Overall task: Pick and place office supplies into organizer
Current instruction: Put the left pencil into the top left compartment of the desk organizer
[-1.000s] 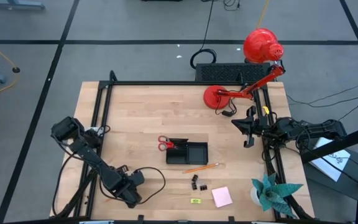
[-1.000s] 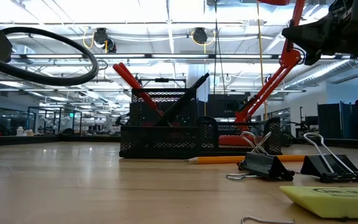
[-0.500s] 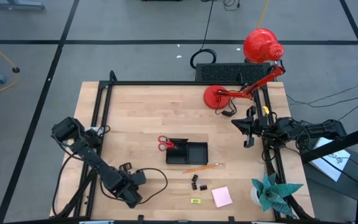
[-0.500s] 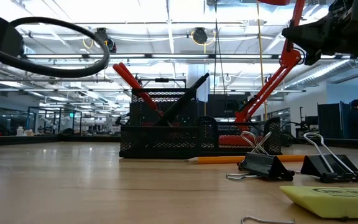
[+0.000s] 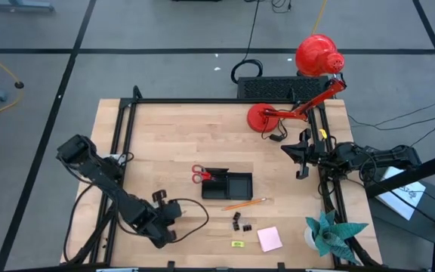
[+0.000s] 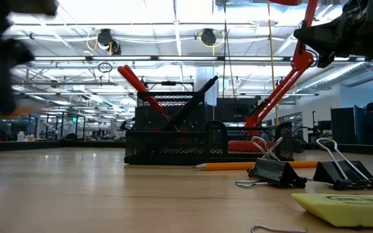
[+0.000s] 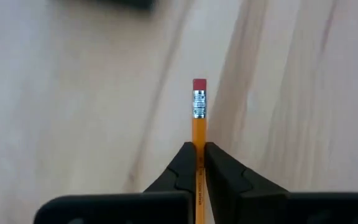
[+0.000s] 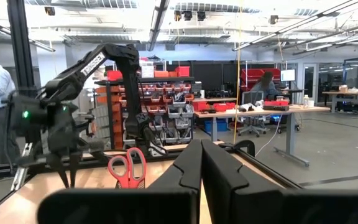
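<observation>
My left gripper is over the table's near left part and is shut on an orange pencil. The black mesh organizer stands mid-table, with red-handled scissors standing in its left end. A second orange pencil lies on the table just near of the organizer. Three black clips, a pink sticky pad and a small yellow-green piece lie near the front edge. My right gripper waits shut and empty at the right edge. My left gripper pinches the pencil's shaft between its two fingertips. The pencil lies along the fingers. Its eraser end sticks out past the fingertips, with the wooden table top behind it.
A red desk lamp stands at the far right and a teal paper plant at the near right corner. A black ribbed box sits behind the table's far edge. Bare wood lies between my left gripper and the organizer.
My left gripper has gone a little toward the table's right and far edges, toward the organizer. The left arm's cable loop has swung out of the low view.
</observation>
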You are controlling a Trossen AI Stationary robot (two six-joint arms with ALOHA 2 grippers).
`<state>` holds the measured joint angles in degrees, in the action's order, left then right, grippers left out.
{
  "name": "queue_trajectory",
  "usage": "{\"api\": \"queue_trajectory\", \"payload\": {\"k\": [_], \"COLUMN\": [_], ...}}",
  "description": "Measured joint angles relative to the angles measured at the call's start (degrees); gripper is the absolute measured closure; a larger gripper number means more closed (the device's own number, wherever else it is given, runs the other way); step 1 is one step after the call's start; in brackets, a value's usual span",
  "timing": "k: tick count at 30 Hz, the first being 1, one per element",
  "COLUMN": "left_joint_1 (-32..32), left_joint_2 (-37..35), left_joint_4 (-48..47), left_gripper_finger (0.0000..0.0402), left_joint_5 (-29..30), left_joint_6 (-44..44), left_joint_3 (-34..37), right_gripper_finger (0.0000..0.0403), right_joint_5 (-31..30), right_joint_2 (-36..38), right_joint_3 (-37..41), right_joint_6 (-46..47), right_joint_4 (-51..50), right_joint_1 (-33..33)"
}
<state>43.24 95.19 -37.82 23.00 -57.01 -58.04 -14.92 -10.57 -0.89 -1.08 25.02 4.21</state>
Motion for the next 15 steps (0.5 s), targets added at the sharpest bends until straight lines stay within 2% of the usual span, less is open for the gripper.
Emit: {"api": "queue_trajectory", "payload": {"k": [7,11,15], "left_joint_1": [-1.2,-3.9,-8.2], "left_joint_2": [-6.8,-10.1,-11.7], "left_joint_4": [10.4,20.0,32.7], "left_gripper_finger": [0.0371,0.0373,0.0377], "left_joint_5": [9.7,13.3,13.8], "left_joint_6": [14.1,27.1,42.8], "left_joint_3": [-0.1,-0.1,-0.2], "right_gripper_finger": [0.0399,0.0399,0.0399], "right_joint_5": [0.0,0.0,0.0], "right_joint_2": [0.0,0.0,0.0], "right_joint_3": [0.0,0.0,0.0], "right_joint_6": [-0.1,0.0,0.0], "right_joint_4": [0.0,0.0,0.0], "right_joint_1": [0.0,0.0,0.0]}}
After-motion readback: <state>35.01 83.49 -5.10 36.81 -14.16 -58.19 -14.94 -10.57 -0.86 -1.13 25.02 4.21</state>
